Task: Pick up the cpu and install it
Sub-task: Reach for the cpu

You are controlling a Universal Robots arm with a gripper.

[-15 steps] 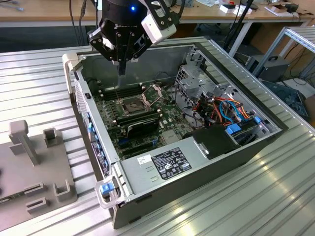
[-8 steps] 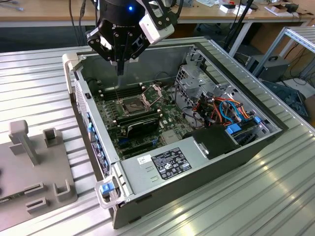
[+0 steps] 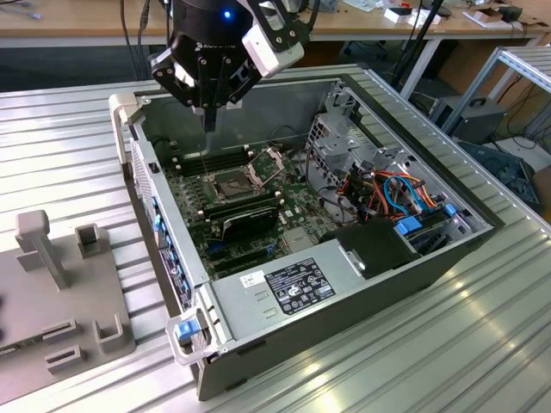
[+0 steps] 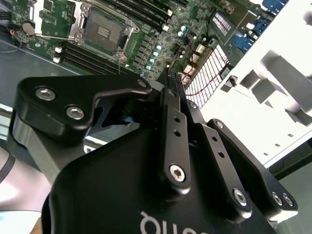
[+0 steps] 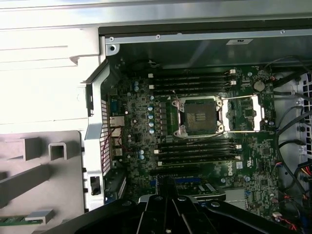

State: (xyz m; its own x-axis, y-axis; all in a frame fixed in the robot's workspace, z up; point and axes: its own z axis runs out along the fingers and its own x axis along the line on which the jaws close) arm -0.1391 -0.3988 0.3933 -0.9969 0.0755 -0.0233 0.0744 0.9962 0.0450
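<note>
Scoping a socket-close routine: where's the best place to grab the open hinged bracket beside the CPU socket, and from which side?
Probably the free end rail of the hinged bracket, the one opposite where it meets the socket. It is a thin open frame swung clear of the socket, so a single rail should fit between the jaws. Come from above, since the case is open on top and its walls block a sideways approach.

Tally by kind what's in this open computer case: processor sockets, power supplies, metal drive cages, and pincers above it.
Processor socket: 1
Power supply: 1
Metal drive cage: 1
Pincer: 1
Total: 4
</note>
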